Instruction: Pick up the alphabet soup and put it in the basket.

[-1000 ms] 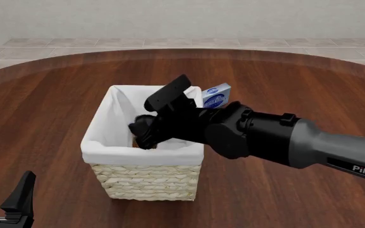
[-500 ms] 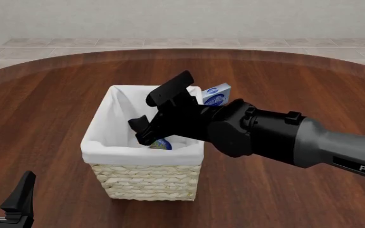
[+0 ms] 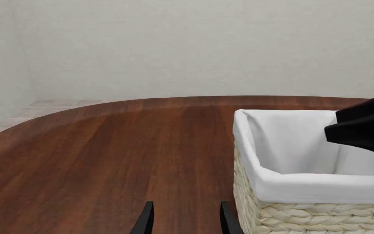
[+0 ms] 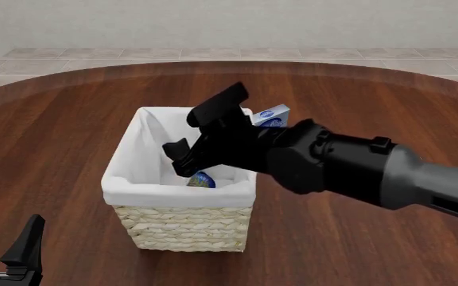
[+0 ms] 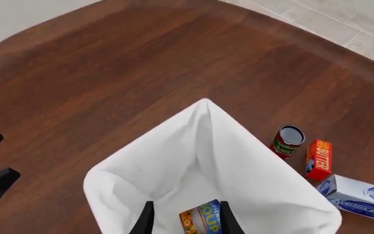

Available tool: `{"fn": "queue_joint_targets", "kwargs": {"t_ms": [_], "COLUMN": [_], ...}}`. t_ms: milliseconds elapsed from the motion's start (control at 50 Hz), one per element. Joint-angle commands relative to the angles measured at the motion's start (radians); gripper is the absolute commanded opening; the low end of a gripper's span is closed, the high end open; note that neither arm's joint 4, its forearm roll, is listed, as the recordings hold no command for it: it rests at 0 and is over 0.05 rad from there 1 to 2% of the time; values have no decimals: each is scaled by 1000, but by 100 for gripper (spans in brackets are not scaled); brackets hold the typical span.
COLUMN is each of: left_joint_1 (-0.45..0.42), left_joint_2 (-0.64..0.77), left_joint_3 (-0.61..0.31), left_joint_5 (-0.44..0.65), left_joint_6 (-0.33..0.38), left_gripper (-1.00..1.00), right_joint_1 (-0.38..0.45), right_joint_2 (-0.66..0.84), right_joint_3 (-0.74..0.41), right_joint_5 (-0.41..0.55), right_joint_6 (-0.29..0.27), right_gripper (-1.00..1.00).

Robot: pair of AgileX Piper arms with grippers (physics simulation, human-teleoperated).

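Note:
The alphabet soup (image 4: 201, 179) is a small can with a blue and orange-yellow label. It lies on its side on the white lining inside the basket (image 4: 183, 229), near the front wall. My right gripper (image 4: 178, 159) hangs open just above the can, over the basket's inside, and holds nothing. In the right wrist view the can (image 5: 203, 219) shows between the open fingers, below them, inside the basket (image 5: 239, 161). My left gripper (image 4: 5, 239) is open and empty at the near left, well apart from the basket (image 3: 304, 214). The left wrist view shows its fingertips (image 3: 144, 222) over bare table.
A flat blue-and-white box (image 4: 271, 118) lies behind the basket's far right corner. In the right wrist view a red can (image 5: 286, 141), an orange butter box (image 5: 318, 158) and the blue-and-white box (image 5: 359, 192) stand on the wooden table beyond the basket.
My right gripper has opened and let go of the soup can, which now lies in the basket. The gripper has lifted slightly up and right. The left arm has not moved.

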Motion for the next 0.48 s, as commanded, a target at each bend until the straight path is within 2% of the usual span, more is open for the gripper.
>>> {"fn": "queue_joint_targets", "kwargs": {"t_ms": [20, 480], "left_joint_1": [0, 0], "left_joint_2": [0, 0], "left_joint_3": [0, 0], "left_joint_5": [0, 0], "left_joint_6": [0, 0], "left_gripper": [100, 100], "right_joint_1": [-5, -24], "right_joint_2": [-26, -102], "right_joint_3": [-6, -29], "right_joint_5": [14, 64], "right_joint_6": [-11, -40], "right_gripper": [100, 100]}}
